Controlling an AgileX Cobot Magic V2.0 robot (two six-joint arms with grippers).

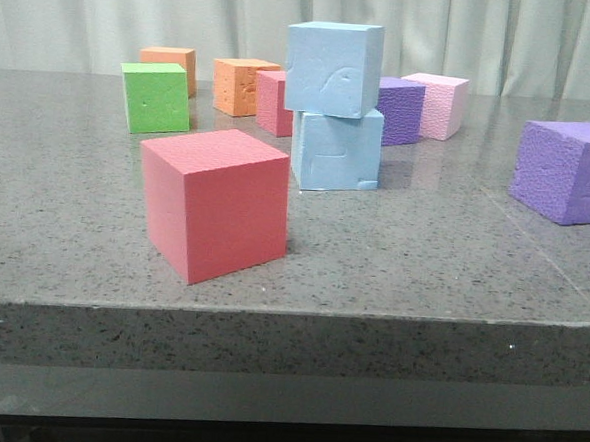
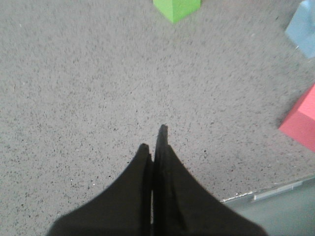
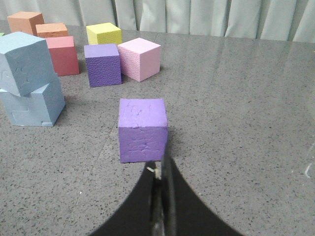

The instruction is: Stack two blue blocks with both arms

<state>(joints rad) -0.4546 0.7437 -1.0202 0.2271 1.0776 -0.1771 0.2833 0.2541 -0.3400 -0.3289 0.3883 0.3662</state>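
Note:
Two pale blue blocks stand stacked at the table's middle back: the upper one [image 1: 332, 68] sits slightly askew on the lower one [image 1: 337, 150]. The right wrist view shows the same stack, upper block [image 3: 23, 61] on lower block [image 3: 33, 105]. A corner of a blue block [image 2: 302, 28] shows in the left wrist view. My left gripper [image 2: 153, 140] is shut and empty over bare table near the front edge. My right gripper [image 3: 160, 167] is shut and empty just in front of a purple cube [image 3: 142, 129]. Neither arm shows in the front view.
A red cube [image 1: 216, 202] stands near the front, a green cube [image 1: 155, 97] at the left, two orange cubes [image 1: 245, 86] behind, a pink-red one [image 1: 275, 102], a purple [image 1: 399, 110] and pale pink cube [image 1: 437, 106] at the back, a large purple cube [image 1: 568, 172] right. A yellow cube [image 3: 104, 33] is behind.

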